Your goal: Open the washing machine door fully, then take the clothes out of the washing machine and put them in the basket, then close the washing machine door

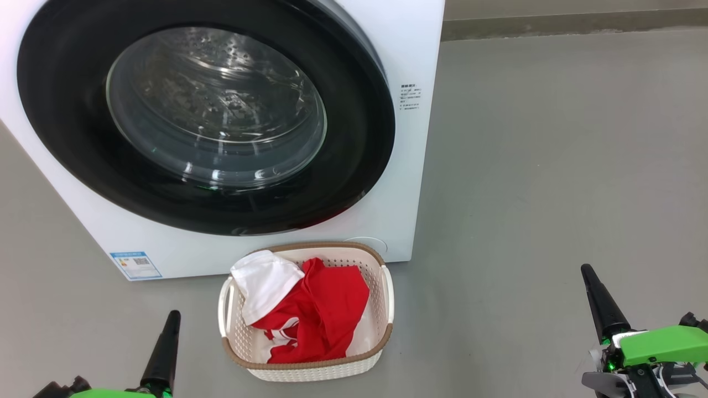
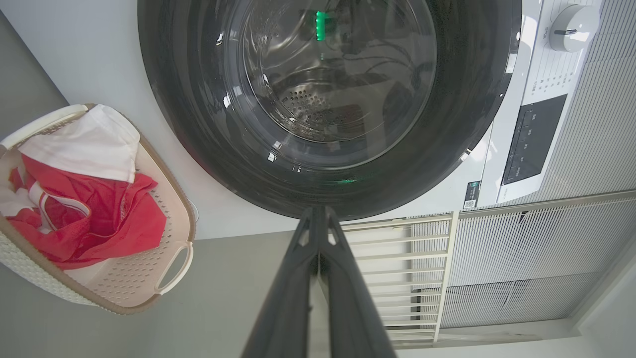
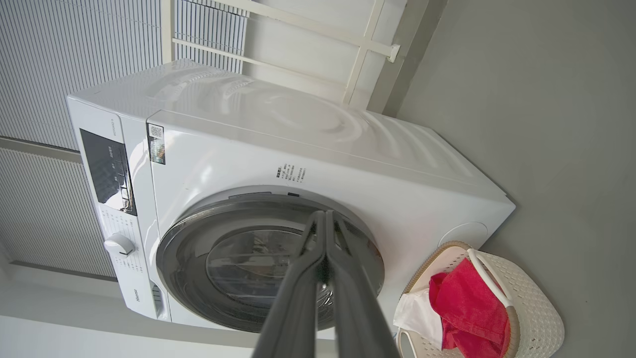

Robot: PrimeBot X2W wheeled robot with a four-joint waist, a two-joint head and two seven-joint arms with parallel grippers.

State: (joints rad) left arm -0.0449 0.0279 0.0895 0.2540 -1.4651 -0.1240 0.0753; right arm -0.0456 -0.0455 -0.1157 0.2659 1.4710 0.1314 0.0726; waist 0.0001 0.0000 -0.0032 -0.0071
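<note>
The white washing machine (image 1: pixel 412 166) stands ahead with its black-rimmed round door (image 1: pixel 354 182) flat against the front, steel drum visible through the glass. On the floor right in front of it sits the cream basket (image 1: pixel 387 287), holding the red and white clothes (image 1: pixel 315 315). My left gripper (image 1: pixel 172 316) is shut, low and to the left of the basket. My right gripper (image 1: pixel 587 271) is shut too, far off to the basket's right. The left wrist view shows the door (image 2: pixel 198 129), basket (image 2: pixel 171 199), clothes (image 2: pixel 99 214) and touching fingers (image 2: pixel 298 278). The right wrist view shows machine (image 3: pixel 348 164), door (image 3: pixel 184 238), basket (image 3: pixel 536 313) and clothes (image 3: pixel 467 303).
Grey floor (image 1: pixel 553 166) stretches wide to the machine's right. A white railing (image 2: pixel 397 258) and ribbed wall panels (image 2: pixel 546 258) stand behind the machine. The control panel with a knob (image 3: pixel 118 244) sits above the door.
</note>
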